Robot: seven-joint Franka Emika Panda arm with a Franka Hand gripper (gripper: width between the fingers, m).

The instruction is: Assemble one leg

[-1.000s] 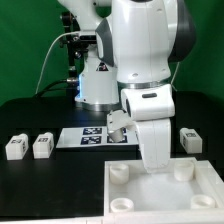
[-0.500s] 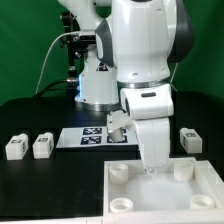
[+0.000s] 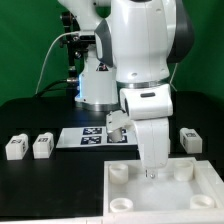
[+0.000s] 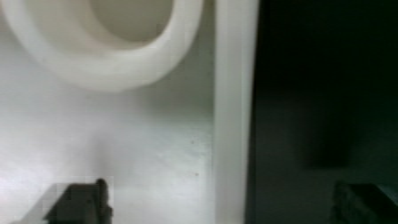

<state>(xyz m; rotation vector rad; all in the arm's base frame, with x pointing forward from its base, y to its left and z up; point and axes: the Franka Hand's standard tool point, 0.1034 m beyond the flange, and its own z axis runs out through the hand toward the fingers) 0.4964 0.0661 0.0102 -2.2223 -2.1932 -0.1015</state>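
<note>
- Where the black surface (image 3: 28, 122) runs toward the exterior view's left, two legs rest near each other but apart. The outer leg (image 3: 14, 147) and the inner leg (image 3: 42, 146) are each a small blocky piece of white plastic with a black-and-white square tag on its face.
- A third leg (image 3: 190, 139) of the same make lies on the exterior view's right, near the plate's far corner and well apart from the other two.
- All three legs lie on the surface, away from the hand (image 3: 150, 172).
- The hand points straight down over the plate, its tips low between the two far sockets. Whether it touches the plate cannot be told.
- In the wrist view the hand (image 4: 222, 205) shows as two dark fingers (image 4: 75, 203) spread wide. Only the plate's pale face and the dark surface lie between them, and it grips nothing.
- The plate (image 3: 205, 190) is large, flat, matte white and square-cornered, with round raised-rim sockets.
- One socket (image 4: 107, 40) appears blurred in the wrist view as a smooth curved ring. Beside it is the plate's straight edge against the black surface.
- The marker board (image 3: 90, 137), a thin flat white sheet with black patterns, lies behind the plate, between the inner leg and the arm.
- The arm (image 3: 145, 50) has rounded, glossy white shells.
</note>
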